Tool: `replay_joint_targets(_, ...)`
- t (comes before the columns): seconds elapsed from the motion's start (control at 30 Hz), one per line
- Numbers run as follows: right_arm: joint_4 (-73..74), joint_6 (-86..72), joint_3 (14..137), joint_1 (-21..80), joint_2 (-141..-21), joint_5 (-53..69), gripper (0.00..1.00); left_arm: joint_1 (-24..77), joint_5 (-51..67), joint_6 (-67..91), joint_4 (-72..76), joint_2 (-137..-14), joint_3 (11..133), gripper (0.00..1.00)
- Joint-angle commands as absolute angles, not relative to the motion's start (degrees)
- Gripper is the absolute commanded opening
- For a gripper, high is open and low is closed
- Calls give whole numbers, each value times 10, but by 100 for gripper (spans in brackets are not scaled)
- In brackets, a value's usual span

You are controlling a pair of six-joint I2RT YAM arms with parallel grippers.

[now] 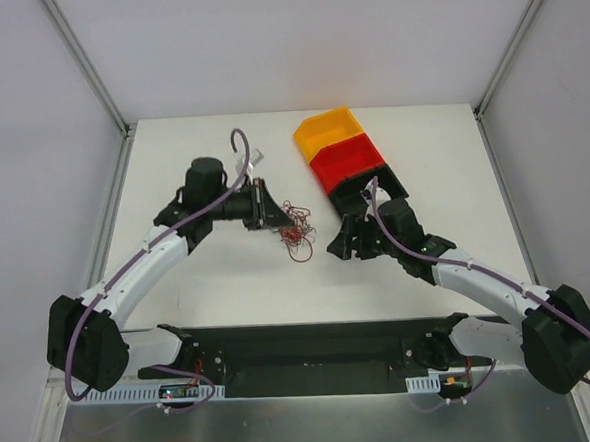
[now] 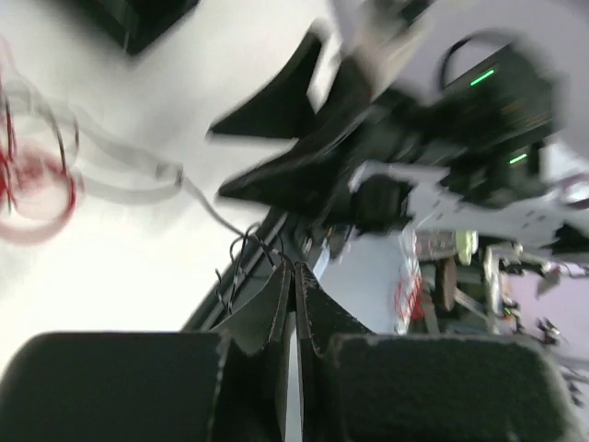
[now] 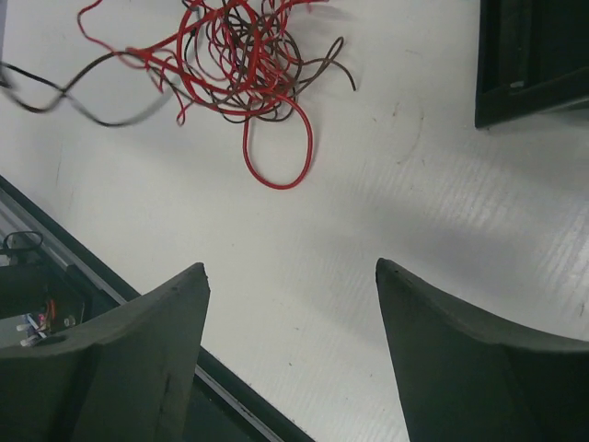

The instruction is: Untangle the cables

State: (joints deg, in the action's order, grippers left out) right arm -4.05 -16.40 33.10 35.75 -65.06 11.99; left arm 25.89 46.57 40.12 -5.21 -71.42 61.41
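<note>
The cables [image 1: 296,231] are a small tangle of thin red and dark red-brown wires on the white table between the two grippers. My left gripper [image 1: 272,210] is just left of the tangle. In the blurred left wrist view it [image 2: 294,272] is shut, with a thin dark wire [image 2: 241,247] curling out at its tips. Red loops [image 2: 37,184] show blurred at the left of that view. My right gripper [image 1: 342,246] is right of the tangle. In the right wrist view it [image 3: 290,269] is open and empty, short of the tangle [image 3: 239,55]. One dark strand [image 3: 92,109] runs off to the left.
A row of joined bins stands at the back right: orange [image 1: 332,131], red [image 1: 347,163] and black [image 1: 378,186]. The black bin's corner [image 3: 534,55] shows in the right wrist view. A dark base plate [image 1: 313,345] runs along the table's near edge.
</note>
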Motion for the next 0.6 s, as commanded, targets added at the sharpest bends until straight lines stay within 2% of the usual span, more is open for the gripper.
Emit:
replay_joint_targets(0.0,9,-140,344,357,-639,105,76,289,488,459,84,-666,461,0)
replay_joint_targets(0.1,9,-134,365,357,-665,111,76,310,471,458,96,-658,396,0)
replay_joint_targets(0.13,14,-134,374,357,-678,116,76,317,464,456,96,-651,379,4)
replay_joint_targets(0.17,23,-132,389,357,-689,125,76,323,458,447,95,-644,367,16)
replay_joint_targets(0.2,22,-130,399,357,-701,134,75,324,457,440,96,-638,356,33)
replay_joint_targets(0.23,16,-129,404,357,-711,140,75,324,452,430,91,-631,350,46)
replay_joint_targets(0.3,3,-129,409,357,-724,138,75,324,426,403,53,-616,353,64)
replay_joint_targets(0.33,3,-132,411,357,-730,136,75,324,412,390,34,-609,361,69)
replay_joint_targets(0.47,-22,-153,429,359,-754,164,74,322,313,325,-100,-608,444,81)
replay_joint_targets(0.57,-45,-164,432,360,-763,161,73,309,231,302,-153,-624,482,77)
